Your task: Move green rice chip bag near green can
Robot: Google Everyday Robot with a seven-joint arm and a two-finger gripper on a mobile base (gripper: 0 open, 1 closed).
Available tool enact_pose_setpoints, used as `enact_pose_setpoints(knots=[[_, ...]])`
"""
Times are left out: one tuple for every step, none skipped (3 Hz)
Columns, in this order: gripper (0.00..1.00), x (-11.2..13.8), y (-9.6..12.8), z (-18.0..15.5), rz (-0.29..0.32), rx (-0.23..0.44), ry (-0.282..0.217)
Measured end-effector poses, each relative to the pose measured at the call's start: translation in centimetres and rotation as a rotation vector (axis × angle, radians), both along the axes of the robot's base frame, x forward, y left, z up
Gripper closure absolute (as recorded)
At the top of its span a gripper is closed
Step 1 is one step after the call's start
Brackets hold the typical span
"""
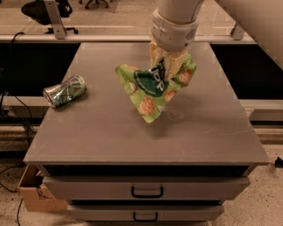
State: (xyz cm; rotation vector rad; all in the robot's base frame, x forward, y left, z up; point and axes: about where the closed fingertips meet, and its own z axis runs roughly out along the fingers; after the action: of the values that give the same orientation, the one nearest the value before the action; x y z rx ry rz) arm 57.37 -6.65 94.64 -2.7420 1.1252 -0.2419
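The green rice chip bag (152,90) is a crinkled light-green bag with a dark green round logo and pictures of rice cakes. It hangs above the middle of the grey table (101,137), clear of the surface. My gripper (166,66) comes down from the top of the camera view and is shut on the bag's upper edge. The green can (65,91) lies on its side near the table's left edge, well to the left of the bag and apart from it.
The table has two drawers with handles (147,192) in its front. A cardboard box (33,194) sits on the floor at the lower left. A dark shelf and cables are to the left. An office chair (44,9) stands behind.
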Motion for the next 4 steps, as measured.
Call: enact_pose_setpoints(knots=[[1.00,-0.1,4.7,0.0,0.078,0.071,0.001],[1.00,1.1,8.9,-1.8,0.192,0.055,-0.001],[1.00,2.1,10.4,-3.1,0.254,0.004,-0.009],[1.00,3.1,11.2,-3.7,0.277,-0.031,-0.014]])
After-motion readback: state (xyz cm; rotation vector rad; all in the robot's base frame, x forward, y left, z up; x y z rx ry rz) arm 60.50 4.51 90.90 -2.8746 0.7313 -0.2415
